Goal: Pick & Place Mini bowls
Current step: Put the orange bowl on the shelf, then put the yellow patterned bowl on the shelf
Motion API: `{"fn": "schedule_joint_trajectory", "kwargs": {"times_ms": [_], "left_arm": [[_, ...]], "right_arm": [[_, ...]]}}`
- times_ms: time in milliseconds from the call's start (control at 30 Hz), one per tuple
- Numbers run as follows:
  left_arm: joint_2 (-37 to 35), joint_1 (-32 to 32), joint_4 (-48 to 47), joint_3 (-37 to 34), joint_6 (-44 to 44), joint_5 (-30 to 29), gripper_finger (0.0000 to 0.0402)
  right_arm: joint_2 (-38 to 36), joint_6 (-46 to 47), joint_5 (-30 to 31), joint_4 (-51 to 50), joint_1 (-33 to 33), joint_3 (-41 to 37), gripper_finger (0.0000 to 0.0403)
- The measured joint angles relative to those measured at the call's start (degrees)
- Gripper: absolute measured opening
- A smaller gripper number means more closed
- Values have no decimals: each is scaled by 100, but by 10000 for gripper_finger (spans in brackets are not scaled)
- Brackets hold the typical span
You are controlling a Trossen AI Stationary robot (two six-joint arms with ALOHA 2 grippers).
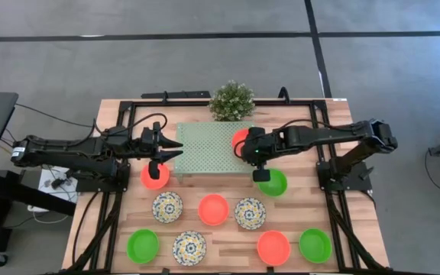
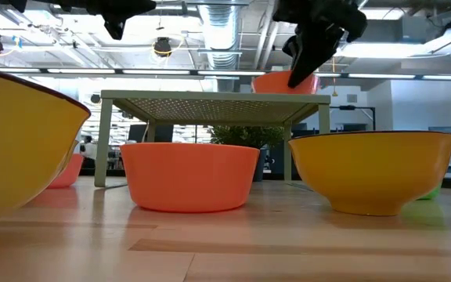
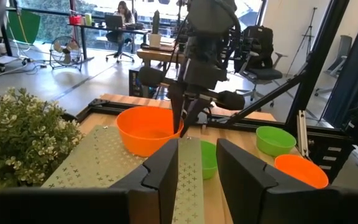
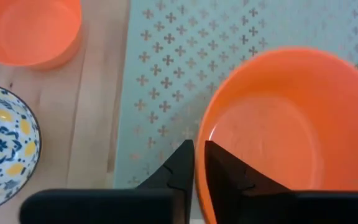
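Right gripper [image 4: 199, 163] closest in its wrist view: jaws narrow, straddling the rim of an orange bowl [image 4: 278, 124] that sits on the pale green perforated platform [image 1: 208, 145], at its right end. Left gripper [image 1: 173, 150] hovers at the platform's left edge, jaws parted, empty. Nine more bowls spread over the worktop [image 1: 228, 233].
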Motion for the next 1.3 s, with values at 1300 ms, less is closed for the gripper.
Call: {"fn": "schedule_joint_trajectory", "kwargs": {"times_ms": [1300], "left_arm": [[1212, -863, 1382, 2, -474, -211, 111]], "right_arm": [[-13, 1427, 29, -1085, 1813, 541, 142]]}}
